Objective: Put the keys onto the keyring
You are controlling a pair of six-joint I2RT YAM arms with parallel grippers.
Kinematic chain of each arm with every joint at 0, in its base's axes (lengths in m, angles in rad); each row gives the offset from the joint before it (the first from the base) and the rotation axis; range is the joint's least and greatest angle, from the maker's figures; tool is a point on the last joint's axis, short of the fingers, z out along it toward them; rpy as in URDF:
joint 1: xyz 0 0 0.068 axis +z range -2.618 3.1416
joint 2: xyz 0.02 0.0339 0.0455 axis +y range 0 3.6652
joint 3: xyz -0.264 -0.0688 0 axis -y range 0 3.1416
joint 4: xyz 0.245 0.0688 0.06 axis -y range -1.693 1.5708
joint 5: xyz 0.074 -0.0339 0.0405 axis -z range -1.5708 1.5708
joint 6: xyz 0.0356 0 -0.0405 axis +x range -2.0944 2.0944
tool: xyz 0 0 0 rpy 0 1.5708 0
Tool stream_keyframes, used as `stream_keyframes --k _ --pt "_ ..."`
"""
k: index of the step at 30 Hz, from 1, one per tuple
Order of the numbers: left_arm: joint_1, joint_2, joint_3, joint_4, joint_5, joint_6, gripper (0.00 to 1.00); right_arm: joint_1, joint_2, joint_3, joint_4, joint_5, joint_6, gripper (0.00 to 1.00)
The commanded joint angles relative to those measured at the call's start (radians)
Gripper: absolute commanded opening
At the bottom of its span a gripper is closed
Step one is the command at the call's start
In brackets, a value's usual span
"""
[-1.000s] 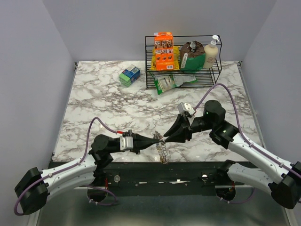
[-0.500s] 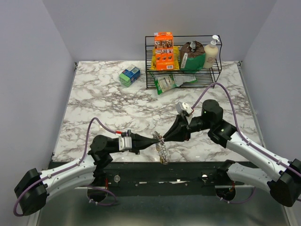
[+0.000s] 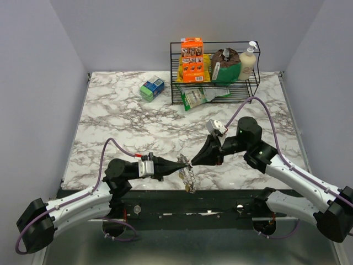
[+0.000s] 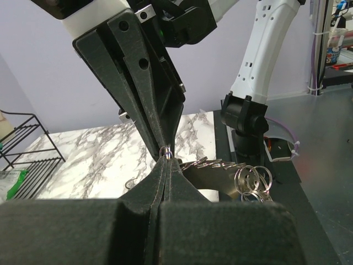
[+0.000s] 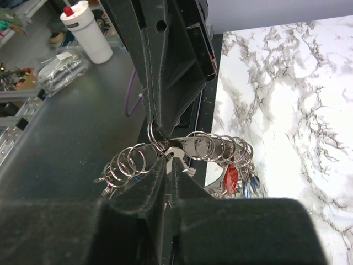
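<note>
keyring [image 3: 189,176] between left hand [image 3: 184,164] and right hand [image 3: 192,162] at the table's [image 3: 121,121] near edge, wire rack [image 3: 245,88] far behind

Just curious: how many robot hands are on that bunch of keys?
2. The left hand reaches in from the left, the right hand from the right; both pinch the keyring between them.

From above, the keyring [image 3: 187,174] and the keys [image 3: 191,186] are one silvery tangle between the fingertips, too small to tell apart. In the right wrist view the right hand [image 5: 170,160] covers the loop's lower part, so only slivers of red and blue key heads show. In the left wrist view the left hand [image 4: 165,158] hides the ring's near part.
</note>
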Motion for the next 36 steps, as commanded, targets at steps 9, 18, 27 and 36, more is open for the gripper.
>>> stream_keyframes --k 9,18,27,36 --pt "-0.001 -0.020 0.024 0.028 0.004 0.004 0.00 -0.003 -0.036 -0.002 0.005 0.003 -0.015 0.45" --pt "-0.001 -0.006 0.030 0.033 0.009 0.002 0.00 -0.003 0.015 0.014 0.013 -0.034 0.002 0.44" --pt "-0.001 -0.002 0.031 0.030 0.009 0.002 0.00 -0.003 0.013 0.014 0.039 -0.034 0.030 0.41" --pt "-0.001 0.003 0.034 0.028 0.011 0.001 0.00 -0.003 0.016 0.015 0.042 -0.034 0.036 0.24"
